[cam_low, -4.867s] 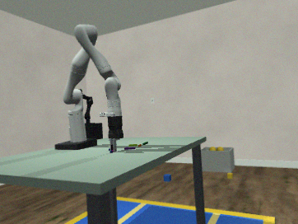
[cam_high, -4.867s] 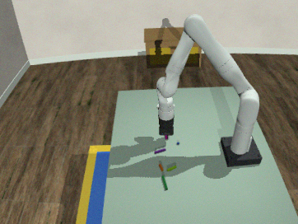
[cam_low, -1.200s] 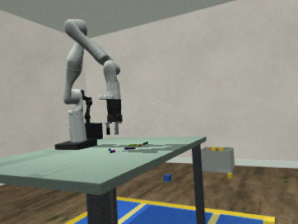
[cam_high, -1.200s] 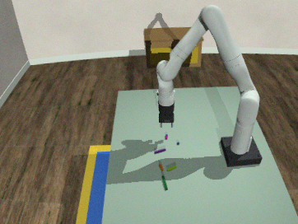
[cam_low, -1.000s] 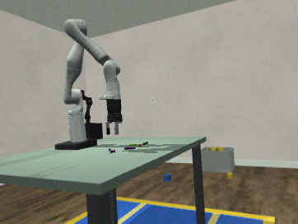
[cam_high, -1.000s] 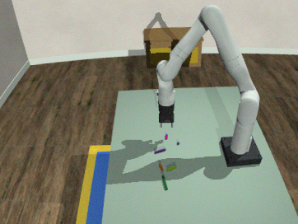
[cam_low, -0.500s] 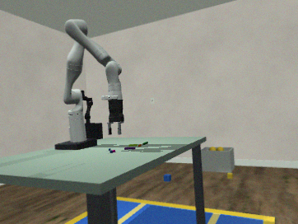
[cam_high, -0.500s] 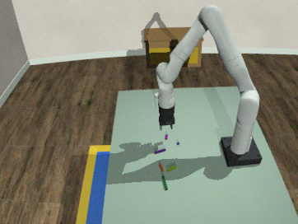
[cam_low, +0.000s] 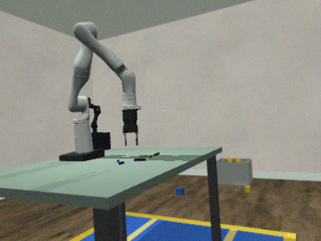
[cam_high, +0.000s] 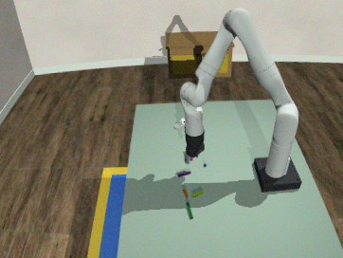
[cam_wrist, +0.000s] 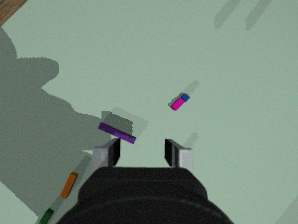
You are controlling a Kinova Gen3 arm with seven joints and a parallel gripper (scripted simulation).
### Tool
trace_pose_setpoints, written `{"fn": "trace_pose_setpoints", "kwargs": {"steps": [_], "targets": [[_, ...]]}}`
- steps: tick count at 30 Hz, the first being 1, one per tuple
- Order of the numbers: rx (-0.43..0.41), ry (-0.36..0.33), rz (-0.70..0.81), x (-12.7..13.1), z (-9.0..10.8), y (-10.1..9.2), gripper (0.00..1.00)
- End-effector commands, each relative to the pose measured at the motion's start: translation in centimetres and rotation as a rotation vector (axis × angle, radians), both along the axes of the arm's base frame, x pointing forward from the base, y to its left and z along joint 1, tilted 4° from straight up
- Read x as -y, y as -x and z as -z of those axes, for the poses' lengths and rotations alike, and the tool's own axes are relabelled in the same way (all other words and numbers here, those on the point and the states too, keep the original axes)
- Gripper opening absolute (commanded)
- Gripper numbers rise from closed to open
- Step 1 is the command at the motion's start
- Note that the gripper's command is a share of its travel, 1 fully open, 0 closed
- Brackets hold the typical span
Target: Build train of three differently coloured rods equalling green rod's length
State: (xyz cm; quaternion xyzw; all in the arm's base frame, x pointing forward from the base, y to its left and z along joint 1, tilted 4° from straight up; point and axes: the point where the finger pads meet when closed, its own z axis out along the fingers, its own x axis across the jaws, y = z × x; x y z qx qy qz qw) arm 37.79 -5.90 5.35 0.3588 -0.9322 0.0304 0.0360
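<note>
My gripper (cam_wrist: 142,148) is open and empty, hanging above the table (cam_high: 223,190); it also shows in the top view (cam_high: 190,157) and the exterior view (cam_low: 130,141). In the wrist view a short magenta rod (cam_wrist: 177,104) lies ahead to the right with a tiny blue rod (cam_wrist: 185,97) touching its far end. A purple rod (cam_wrist: 117,132) lies just ahead of my left finger. An orange rod (cam_wrist: 69,185) and the green rod's end (cam_wrist: 46,216) lie at the lower left. In the top view the purple rod (cam_high: 184,174), orange rod (cam_high: 185,192), lime rod (cam_high: 197,193) and green rod (cam_high: 189,210) lie apart.
My arm's base (cam_high: 277,177) stands at the table's right side. A cardboard box (cam_high: 199,59) sits on the floor behind the table. A blue cube (cam_low: 180,190) and a grey bin (cam_low: 235,170) are on the floor. The table's left edge is near the rods.
</note>
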Motion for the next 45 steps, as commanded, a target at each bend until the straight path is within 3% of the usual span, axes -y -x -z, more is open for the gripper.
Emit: {"fn": "trace_pose_setpoints", "kwargs": {"steps": [1,10,12,23,27,39,40,45], "targets": [[-0.027,-0.003,-0.165,-1.7,0.6,0.5,1.00],[-0.059,-0.021,-0.618,-6.5,1.3,0.9,1.00],[-0.059,-0.021,-0.618,-6.5,1.3,0.9,1.00],[-0.077,-0.039,-1.127,-11.9,1.9,1.9,1.00],[-0.077,-0.041,-1.223,-12.9,1.9,2.1,1.00],[-0.075,-0.042,-1.285,-13.6,1.9,2.2,1.00],[-0.075,-0.042,-1.285,-13.6,1.9,2.2,0.54],[-0.075,-0.042,-1.285,-13.6,1.9,2.2,0.54]]}}
